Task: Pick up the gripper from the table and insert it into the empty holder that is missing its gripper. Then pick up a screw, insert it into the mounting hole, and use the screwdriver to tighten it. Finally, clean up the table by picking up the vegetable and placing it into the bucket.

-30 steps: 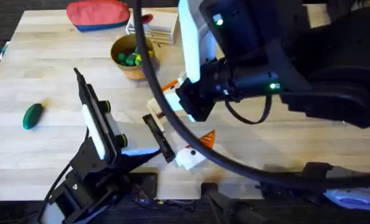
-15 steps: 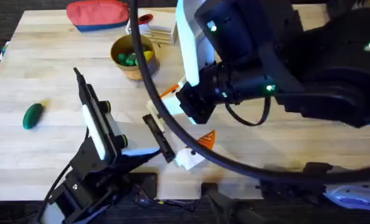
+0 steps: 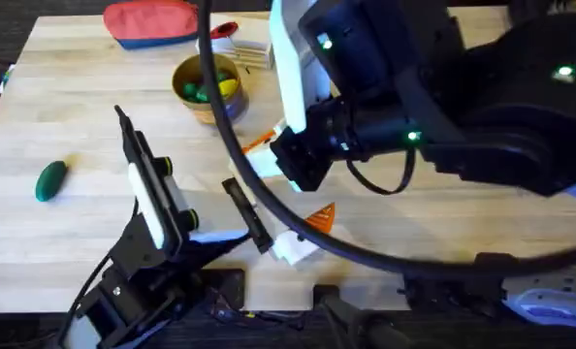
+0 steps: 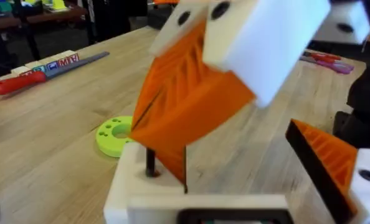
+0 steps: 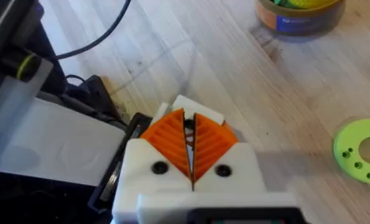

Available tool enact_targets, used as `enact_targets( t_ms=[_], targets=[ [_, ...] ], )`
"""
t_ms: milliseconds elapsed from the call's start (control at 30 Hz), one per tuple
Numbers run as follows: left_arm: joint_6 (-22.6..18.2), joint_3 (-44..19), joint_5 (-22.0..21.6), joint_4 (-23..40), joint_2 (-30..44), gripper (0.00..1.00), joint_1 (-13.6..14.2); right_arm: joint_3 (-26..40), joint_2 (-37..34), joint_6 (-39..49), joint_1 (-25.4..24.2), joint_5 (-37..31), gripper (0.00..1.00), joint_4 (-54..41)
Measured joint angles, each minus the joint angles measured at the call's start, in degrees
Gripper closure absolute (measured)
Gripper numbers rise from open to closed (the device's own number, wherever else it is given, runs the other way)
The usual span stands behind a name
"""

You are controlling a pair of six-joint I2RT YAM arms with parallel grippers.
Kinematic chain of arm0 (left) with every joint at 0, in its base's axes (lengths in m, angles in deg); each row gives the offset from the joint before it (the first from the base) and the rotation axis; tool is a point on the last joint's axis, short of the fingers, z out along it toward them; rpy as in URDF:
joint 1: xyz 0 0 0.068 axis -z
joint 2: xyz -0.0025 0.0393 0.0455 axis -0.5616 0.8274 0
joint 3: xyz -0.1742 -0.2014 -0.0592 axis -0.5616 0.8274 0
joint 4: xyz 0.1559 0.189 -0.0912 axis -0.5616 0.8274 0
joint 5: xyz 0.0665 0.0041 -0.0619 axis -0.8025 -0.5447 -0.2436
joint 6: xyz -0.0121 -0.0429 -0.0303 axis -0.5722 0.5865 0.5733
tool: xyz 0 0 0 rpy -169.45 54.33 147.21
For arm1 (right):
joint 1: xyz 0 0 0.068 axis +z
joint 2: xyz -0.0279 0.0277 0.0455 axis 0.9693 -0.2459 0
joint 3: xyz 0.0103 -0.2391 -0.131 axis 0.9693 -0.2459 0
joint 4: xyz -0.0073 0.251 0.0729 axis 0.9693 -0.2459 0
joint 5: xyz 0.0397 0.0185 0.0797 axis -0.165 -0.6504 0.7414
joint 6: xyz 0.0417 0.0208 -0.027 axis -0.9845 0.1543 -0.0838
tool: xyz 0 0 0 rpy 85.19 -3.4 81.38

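Vegetable point(image 3: 50, 180) dark-green oval with pale stem end, right pincer point(image 5: 190, 151) clenched, left pincer open.

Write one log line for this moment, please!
vegetable: on table, outside bucket | left end effector: open | right end effector: shut

My right arm point(image 3: 433, 116) looms dark and blurred over the overhead's right half, hiding table point(image 3: 84, 107) beneath. The bucket point(image 5: 300, 15) is cut off at my wrist view's top edge.

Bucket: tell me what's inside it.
The bucket holds green and yellow toy pieces. Anything beneath them is covered, and a black cable crosses over it.
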Motion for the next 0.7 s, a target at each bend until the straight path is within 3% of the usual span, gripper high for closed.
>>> enact_targets(
  t_ms=[700],
  targets=[
    [0.12,0.00,0.02,0.00,0.02,0.013,0.00,0.44,0.60,-0.03,-0.09,-0.41,0.998,-0.42]
  ],
)
